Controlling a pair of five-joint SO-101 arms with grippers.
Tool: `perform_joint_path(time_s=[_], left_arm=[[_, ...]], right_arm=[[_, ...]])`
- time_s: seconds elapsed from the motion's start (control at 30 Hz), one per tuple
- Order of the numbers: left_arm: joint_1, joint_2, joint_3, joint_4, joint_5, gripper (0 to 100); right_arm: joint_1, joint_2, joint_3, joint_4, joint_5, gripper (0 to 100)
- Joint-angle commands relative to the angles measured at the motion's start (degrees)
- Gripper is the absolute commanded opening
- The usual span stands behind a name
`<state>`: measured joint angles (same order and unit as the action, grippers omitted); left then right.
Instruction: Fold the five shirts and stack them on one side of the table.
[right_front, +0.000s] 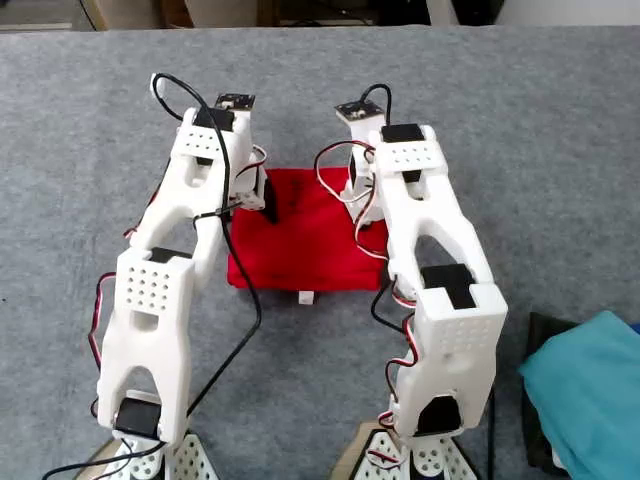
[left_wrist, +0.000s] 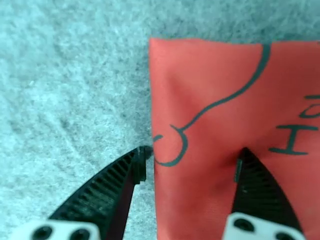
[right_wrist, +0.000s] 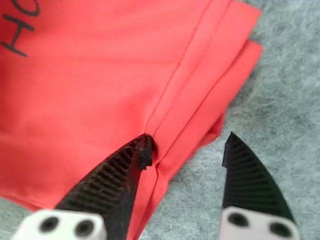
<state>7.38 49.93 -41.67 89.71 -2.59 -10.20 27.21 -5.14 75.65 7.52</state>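
The partly folded red fabric shirt (right_front: 310, 240) lies mid-frame in the high view on the grey felt table (right_front: 90, 120). The left gripper (left_wrist: 194, 157) and right gripper (right_wrist: 189, 145) each straddle one of its side edges with jaws spread wide, probably so both can pinch together for the next fold.

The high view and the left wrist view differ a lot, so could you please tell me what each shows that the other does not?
The high view adds the left arm and right arm, a teal shirt beside the right arm, and a white tag at the red shirt's near hem. The left wrist view adds dark drawn lines on the cloth and the left gripper, its fingers open, one over felt, one over shirt. Both share the red shirt on the grey table.
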Motion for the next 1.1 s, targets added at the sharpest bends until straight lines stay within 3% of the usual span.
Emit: perform_joint_path(time_s=[0.0, 0.33, 0.63, 0.73, 0.9, 1.07], left_arm=[[-0.53, 1.54, -4.66, 2.46, -0.79, 29], [-0.26, 9.36, -13.80, 6.51, -0.53, 29], [0.62, 12.62, -18.37, 8.62, -0.53, 29], [0.62, 12.70, -18.37, 8.62, -0.62, 28], [0.70, 12.70, -18.37, 8.53, -0.88, 16], [1.49, 12.70, -18.29, 8.44, -0.70, 1]], right_arm=[[-0.92, -0.13, -2.51, 0.35, -0.62, 24.3], [-0.92, 7.78, -4.97, 0.26, -2.46, 24.2], [-0.48, 17.71, -16.92, 11.69, -5.01, 24.1], [-0.48, 20.44, -21.05, 14.33, -5.01, 17.8], [-0.22, 23.08, -25.01, 16.62, -5.01, 1.4], [1.71, 23.16, -25.63, 16.44, -5.01, 0.4]])
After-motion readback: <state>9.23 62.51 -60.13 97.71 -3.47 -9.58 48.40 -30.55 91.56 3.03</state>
